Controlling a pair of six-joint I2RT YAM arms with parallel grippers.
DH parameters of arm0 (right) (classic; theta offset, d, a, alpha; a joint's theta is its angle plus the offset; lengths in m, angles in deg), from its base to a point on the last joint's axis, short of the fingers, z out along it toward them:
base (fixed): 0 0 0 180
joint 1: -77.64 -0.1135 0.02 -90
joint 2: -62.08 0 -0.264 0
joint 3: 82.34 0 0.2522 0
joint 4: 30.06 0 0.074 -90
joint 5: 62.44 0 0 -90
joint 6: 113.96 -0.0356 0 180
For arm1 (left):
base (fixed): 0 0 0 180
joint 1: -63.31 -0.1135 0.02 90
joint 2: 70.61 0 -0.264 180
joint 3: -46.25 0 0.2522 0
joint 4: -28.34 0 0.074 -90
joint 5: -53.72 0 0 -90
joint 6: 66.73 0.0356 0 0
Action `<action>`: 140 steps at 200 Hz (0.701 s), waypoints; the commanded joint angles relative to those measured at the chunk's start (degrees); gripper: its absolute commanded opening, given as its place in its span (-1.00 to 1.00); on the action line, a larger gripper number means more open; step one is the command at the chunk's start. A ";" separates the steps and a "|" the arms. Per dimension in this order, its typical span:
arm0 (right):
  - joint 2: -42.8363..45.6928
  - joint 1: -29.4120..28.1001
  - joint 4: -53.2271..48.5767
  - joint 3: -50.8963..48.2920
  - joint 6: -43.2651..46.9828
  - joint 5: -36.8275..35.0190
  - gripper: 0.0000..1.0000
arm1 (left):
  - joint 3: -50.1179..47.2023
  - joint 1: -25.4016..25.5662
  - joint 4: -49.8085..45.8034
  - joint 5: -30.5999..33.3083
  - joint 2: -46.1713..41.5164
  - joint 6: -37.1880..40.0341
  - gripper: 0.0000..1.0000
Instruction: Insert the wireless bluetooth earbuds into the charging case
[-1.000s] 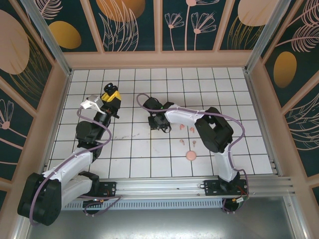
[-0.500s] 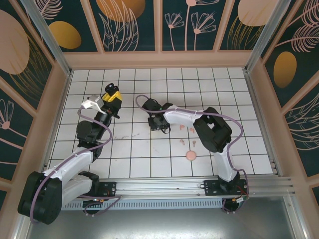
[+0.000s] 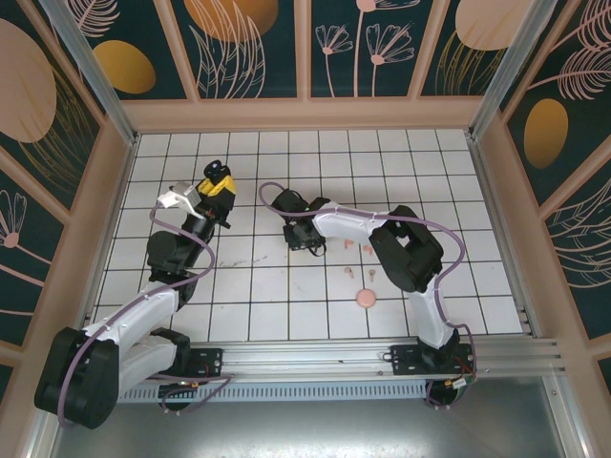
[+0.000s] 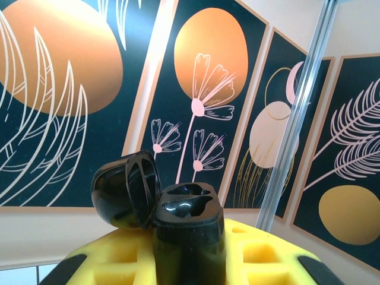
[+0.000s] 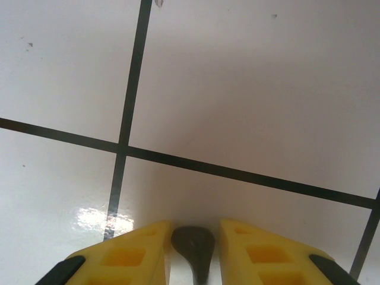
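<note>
My left gripper (image 4: 190, 255) is shut on a black charging case (image 4: 190, 217), held upright off the floor. Its lid (image 4: 124, 190) hangs open to the left and both sockets look empty. In the top view that gripper (image 3: 216, 187) is raised at the left with the case (image 3: 212, 170) at its tip. My right gripper (image 5: 195, 233) is down on the white tiles, its yellow fingers (image 5: 130, 255) flanking a black earbud (image 5: 193, 243) with thin gaps on both sides. From above, the right gripper (image 3: 304, 238) is mid-floor. Several pale pink earbuds (image 3: 350, 273) lie to its right.
A round pink case (image 3: 365, 299) sits on the tiles in front of the pink earbuds. The right arm's elbow (image 3: 410, 253) hangs over the floor to the right of them. Wooden walls (image 3: 305, 114) ring the tiled floor, and a rail (image 3: 315, 358) runs along the near edge.
The right gripper's fingers have drawn closer together around the black earbud, and the arm has shifted slightly. The left arm and the case have shifted slightly to the right.
</note>
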 commanded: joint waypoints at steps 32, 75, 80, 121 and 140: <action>-2.71 -0.45 -0.45 1.46 -0.63 0.26 -0.35 | 0.98 0.03 2.35 -2.46 -0.04 -0.40 -1.00; -3.15 -0.24 -0.64 1.77 -1.51 0.60 -0.36 | 1.17 0.07 2.24 -2.81 0.31 -0.52 -1.00; -3.29 -0.23 -0.63 1.78 -1.61 0.61 -0.36 | 1.16 0.03 2.23 -2.90 0.35 -0.49 -1.00; -3.59 0.10 -0.69 1.77 -2.74 0.60 -0.36 | 1.20 0.08 2.37 -3.77 0.66 -0.56 -1.00; -3.81 0.21 -0.72 1.86 -3.12 0.79 -0.37 | 1.15 0.04 2.35 -4.13 0.66 -0.57 -1.00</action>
